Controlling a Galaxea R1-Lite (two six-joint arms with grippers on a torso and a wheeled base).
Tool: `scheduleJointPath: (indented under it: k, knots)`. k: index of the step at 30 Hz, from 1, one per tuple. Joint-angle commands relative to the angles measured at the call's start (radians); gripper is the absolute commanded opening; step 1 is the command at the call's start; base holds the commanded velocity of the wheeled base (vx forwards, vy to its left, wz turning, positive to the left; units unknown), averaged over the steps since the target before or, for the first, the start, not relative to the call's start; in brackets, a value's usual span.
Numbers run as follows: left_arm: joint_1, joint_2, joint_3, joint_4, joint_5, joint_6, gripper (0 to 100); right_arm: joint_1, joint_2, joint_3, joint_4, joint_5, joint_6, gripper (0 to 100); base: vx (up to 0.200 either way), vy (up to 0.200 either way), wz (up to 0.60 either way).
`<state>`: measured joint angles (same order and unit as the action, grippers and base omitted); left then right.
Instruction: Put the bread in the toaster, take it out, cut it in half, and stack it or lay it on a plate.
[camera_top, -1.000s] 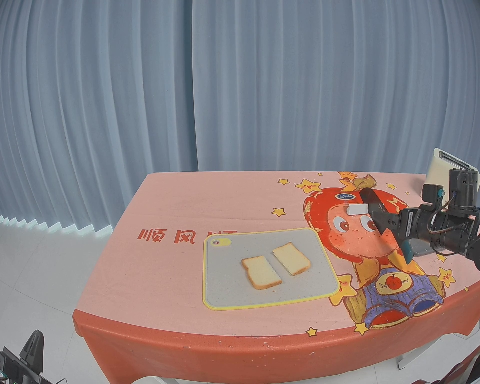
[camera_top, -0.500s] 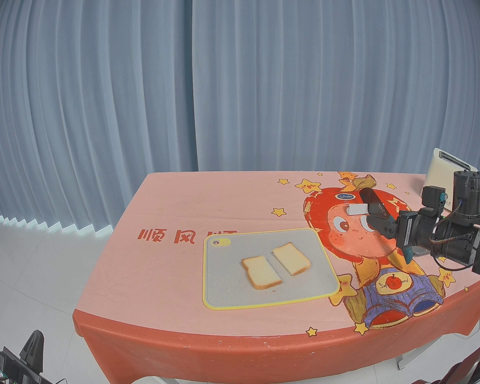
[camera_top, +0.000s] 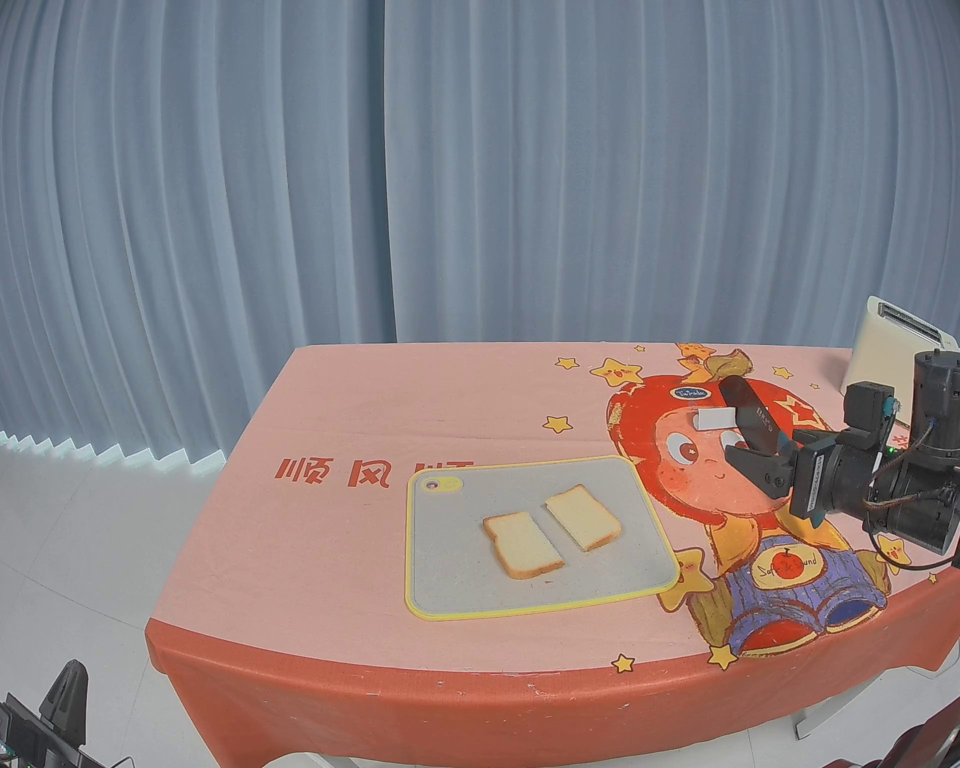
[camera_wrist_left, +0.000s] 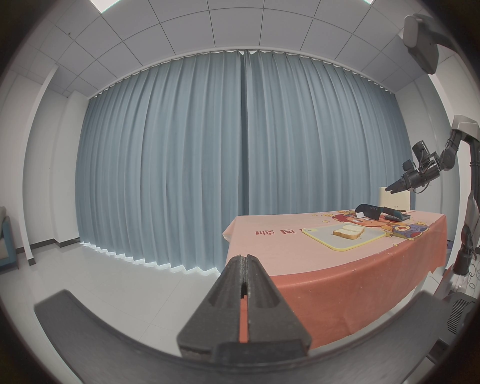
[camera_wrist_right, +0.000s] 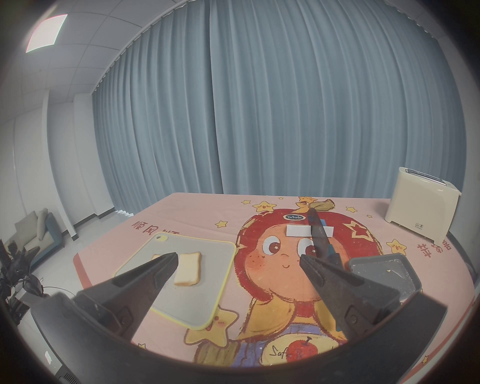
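Wide-spread right hand (camera_wrist_right: 239, 259) empty, hovers above counter (camera_top: 350, 420) in pink cartoon cloth, touching nothing. Fingers of left hand (camera_wrist_left: 243, 259) pressed together, empty, low beside counter. Dark grey square tray (camera_wrist_right: 385, 272) holds pale specks, too small to identify. Grey yellow-rimmed cutting board (camera_top: 450, 560) carries near bread half (camera_top: 523, 545) and far bread half (camera_top: 583, 517), side by side, narrow gap between. Black knife (camera_wrist_right: 320, 232) beside tray; lower end hidden behind finger. Cream toaster (camera_wrist_right: 422, 202) at far right corner.
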<state>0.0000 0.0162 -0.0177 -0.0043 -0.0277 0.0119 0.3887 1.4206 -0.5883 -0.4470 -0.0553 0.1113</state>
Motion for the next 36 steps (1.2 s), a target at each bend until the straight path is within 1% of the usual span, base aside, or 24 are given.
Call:
scheduleJointPath:
  k: [1, 7, 12, 17, 26, 30, 36]
  knots:
    - [0.0, -0.016, 0.018, 0.0, 0.0, 0.0, 0, 0.029, -0.012, 0.01, 0.001, -0.003, 0.001, 100, 0.0, 0.0, 0.0]
    - [0.0, -0.016, 0.018, 0.0, 0.0, 0.0, 0, 0.065, -0.012, 0.022, 0.001, -0.028, 0.001, 100, 0.0, 0.0, 0.0]
    - [0.0, -0.016, 0.018, 0.0, 0.0, 0.0, 0, 0.087, -0.012, 0.031, 0.001, -0.031, 0.001, 100, 0.0, 0.0, 0.0]
    - [0.0, -0.016, 0.018, 0.0, 0.0, 0.0, 0, 0.108, -0.011, 0.035, 0.001, -0.051, 0.001, 100, 0.0, 0.0, 0.0]
    - [0.0, -0.016, 0.018, 0.0, 0.0, 0.0, 0, 0.124, -0.008, 0.039, -0.001, -0.061, 0.001, 100, 0.0, 0.0, 0.0]
    - [0.0, -0.016, 0.018, 0.0, 0.0, 0.0, 0, 0.137, -0.006, 0.041, -0.001, -0.078, 0.001, 100, 0.0, 0.0, 0.0]
    - [0.0, -0.016, 0.018, 0.0, 0.0, 0.0, 0, 0.142, -0.005, 0.045, -0.001, -0.08, 0.001, 100, 0.0, 0.0, 0.0]
